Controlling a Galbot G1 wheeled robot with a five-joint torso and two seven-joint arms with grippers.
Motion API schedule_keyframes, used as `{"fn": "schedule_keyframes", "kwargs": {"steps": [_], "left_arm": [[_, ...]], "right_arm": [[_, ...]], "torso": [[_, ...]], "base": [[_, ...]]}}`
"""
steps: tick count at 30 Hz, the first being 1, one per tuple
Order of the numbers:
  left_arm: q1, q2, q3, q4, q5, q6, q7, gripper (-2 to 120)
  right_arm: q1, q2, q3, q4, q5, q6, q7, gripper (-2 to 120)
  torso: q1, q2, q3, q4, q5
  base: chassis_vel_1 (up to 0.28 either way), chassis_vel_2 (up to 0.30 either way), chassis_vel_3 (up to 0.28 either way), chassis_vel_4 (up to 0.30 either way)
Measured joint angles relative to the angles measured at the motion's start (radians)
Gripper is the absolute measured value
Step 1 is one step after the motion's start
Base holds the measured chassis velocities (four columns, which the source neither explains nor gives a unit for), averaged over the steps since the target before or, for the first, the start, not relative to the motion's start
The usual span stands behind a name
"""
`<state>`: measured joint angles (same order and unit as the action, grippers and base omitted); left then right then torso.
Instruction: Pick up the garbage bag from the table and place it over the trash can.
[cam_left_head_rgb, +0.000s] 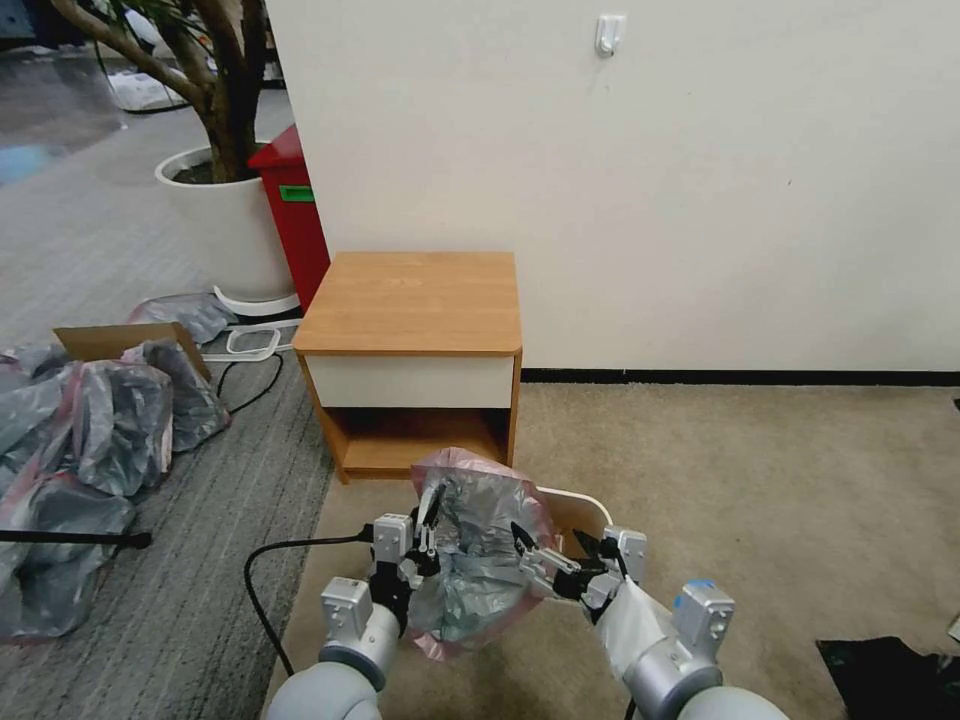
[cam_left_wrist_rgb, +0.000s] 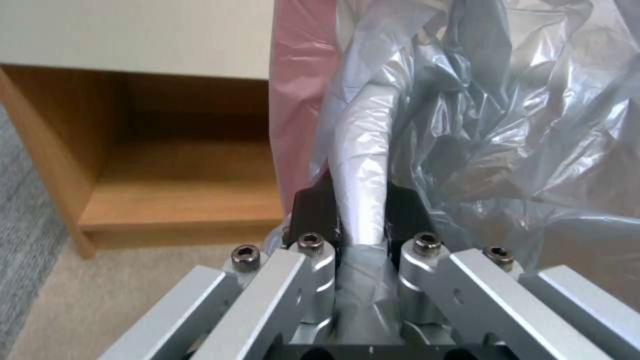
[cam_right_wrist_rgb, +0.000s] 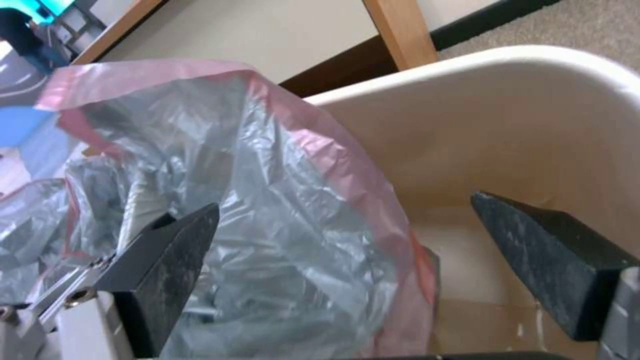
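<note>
Thin translucent grey plastic garbage bag with pink-red drawstring rim (cam_left_head_rgb: 470, 545) off the table, hanging crumpled in the air over the near-left part of the small cream-white rectangular plastic trash can (cam_left_head_rgb: 585, 505). Trash can on beige carpet (cam_left_head_rgb: 760, 500), just in front of the small light-brown wooden nightstand table with white drawer front and lower shelf (cam_left_head_rgb: 410, 300); right rear rim and inner wall of can still bare, rest hidden behind bag.

Left gripper (cam_left_head_rgb: 428, 525) at bag's left edge, jaws closed narrow, pinching a twisted fold of grey film near the pink rim; in left wrist view the black fingertips (cam_left_wrist_rgb: 313, 210) clamp the fold of the garbage bag (cam_left_wrist_rgb: 480, 125) from both sides, table's open lower shelf (cam_left_wrist_rgb: 180, 195) behind.

Right gripper (cam_left_head_rgb: 560, 545) at bag's right side, above the can's opening, jaws spread wide, nothing held. In right wrist view one black finger (cam_right_wrist_rgb: 167, 270) against or just beside bag film, contact hard to tell; other finger over bare cream interior of the trash can (cam_right_wrist_rgb: 533, 125); pink rim of bag (cam_right_wrist_rgb: 333, 150) draped between the two fingers, arching down into the can.

Left of table: tall red bin with green label (cam_left_head_rgb: 295, 220), white round planter with tree (cam_left_head_rgb: 225, 225), heap of grey bags with cardboard box (cam_left_head_rgb: 90, 440) on grey carpet.
</note>
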<state>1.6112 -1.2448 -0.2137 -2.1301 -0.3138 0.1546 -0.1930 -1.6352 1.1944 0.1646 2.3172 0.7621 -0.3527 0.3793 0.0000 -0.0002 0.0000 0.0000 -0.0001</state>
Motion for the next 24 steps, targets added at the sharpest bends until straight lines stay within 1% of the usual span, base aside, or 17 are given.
{"fn": "schedule_keyframes", "kwargs": {"steps": [2,6,8,9,10,12,13,15,16,17,18,19,21,22,23,24], "left_arm": [[0.006,-0.004,-0.002,0.002,0.015,-0.02,0.013,8],[0.011,-0.005,-0.003,0.002,0.026,-0.038,0.03,8],[0.013,-0.004,-0.007,-0.001,0.026,-0.042,0.034,8],[0.013,-0.004,-0.007,-0.001,0.026,-0.042,0.034,8],[0.014,-0.004,-0.008,-0.002,0.027,-0.042,0.035,8],[0.015,-0.003,-0.013,-0.005,0.027,-0.042,0.036,8],[0.015,-0.002,-0.016,-0.005,0.026,-0.043,0.036,8],[0.015,-0.002,-0.018,-0.005,0.026,-0.042,0.036,8],[0.015,-0.002,-0.021,-0.005,0.025,-0.042,0.035,8],[0.015,-0.002,-0.024,-0.004,0.023,-0.042,0.034,8],[0.015,-0.003,-0.024,-0.004,0.021,-0.041,0.033,8],[0.015,-0.003,-0.024,-0.004,0.021,-0.041,0.033,8],[0.017,-0.007,-0.024,-0.002,0.019,-0.039,0.031,8],[0.018,-0.009,-0.023,-0.001,0.019,-0.038,0.03,8],[0.018,-0.009,-0.023,-0.001,0.019,-0.038,0.03,8],[0.021,-0.01,-0.022,-0.001,0.019,-0.037,0.03,8]], "right_arm": [[0.018,0.006,-0.003,-0.013,0.015,-0.001,0.001,92],[0.039,0.011,-0.005,-0.03,0.021,-0.002,0.001,91],[0.047,0.013,-0.006,-0.037,0.026,-0.001,0.001,84],[0.047,0.013,-0.006,-0.037,0.026,-0.001,0.001,84],[0.05,0.013,-0.007,-0.04,0.027,-0.001,0.0,82],[0.052,0.014,-0.009,-0.045,0.028,0.003,-0.002,72],[0.052,0.015,-0.011,-0.046,0.028,0.006,-0.005,69],[0.051,0.015,-0.011,-0.046,0.028,0.008,-0.007,67],[0.049,0.016,-0.012,-0.047,0.027,0.013,-0.014,59],[0.047,0.018,-0.013,-0.049,0.024,0.019,-0.021,54],[0.047,0.019,-0.014,-0.051,0.022,0.025,-0.024,51],[0.047,0.019,-0.014,-0.051,0.022,0.025,-0.024,51],[0.045,0.026,-0.018,-0.055,0.007,0.041,-0.033,39],[0.045,0.03,-0.02,-0.057,0.001,0.046,-0.035,36],[0.045,0.03,-0.02,-0.057,0.001,0.046,-0.035,36],[0.043,0.034,-0.021,-0.059,-0.007,0.051,-0.037,30]], "torso": [[0.0,0.0,0.0,0.0,0.0],[0.0,0.0,0.0,0.0,0.0],[0.0,0.0,0.0,0.0,0.0],[0.0,0.0,0.0,0.0,0.0],[0.0,0.0,0.0,0.0,0.0],[0.0,0.0,0.0,0.0,0.0001],[0.0,0.0,0.0,0.0001,0.0001],[0.0,0.0,0.0,0.0,0.0],[0.0,0.0,0.0,0.0,0.0001],[0.0,0.0,0.0,0.0001,0.0001],[0.0,0.0,0.0,0.0,0.0],[0.0,0.0,0.0,0.0,0.0],[0.0,0.0,0.0,0.0,0.0001],[0.0,0.0,0.0,0.0,0.0],[0.0,0.0,0.0,0.0,0.0],[0.0,0.0,0.0,0.0001,0.0]], "base": [[0.0,0.0,0.0,0.0],[0.0,0.0,0.0,0.0],[0.0,0.0,0.0,0.0],[0.0,0.0,0.0,0.0],[0.0,0.0,0.0,0.0],[0.0,0.0,0.0,0.0],[0.0,0.0,0.0,0.0],[0.0,0.0,0.0,0.0],[0.0,0.0,0.0,0.0],[0.0,0.0,0.0,0.0],[0.0,0.0,0.0,0.0],[0.0,0.0,0.0,0.0],[0.0,0.0,0.0,0.0],[0.0,0.0,0.0,0.0],[0.0,0.0,0.0,0.0],[0.0,0.0,0.0,0.0]]}}
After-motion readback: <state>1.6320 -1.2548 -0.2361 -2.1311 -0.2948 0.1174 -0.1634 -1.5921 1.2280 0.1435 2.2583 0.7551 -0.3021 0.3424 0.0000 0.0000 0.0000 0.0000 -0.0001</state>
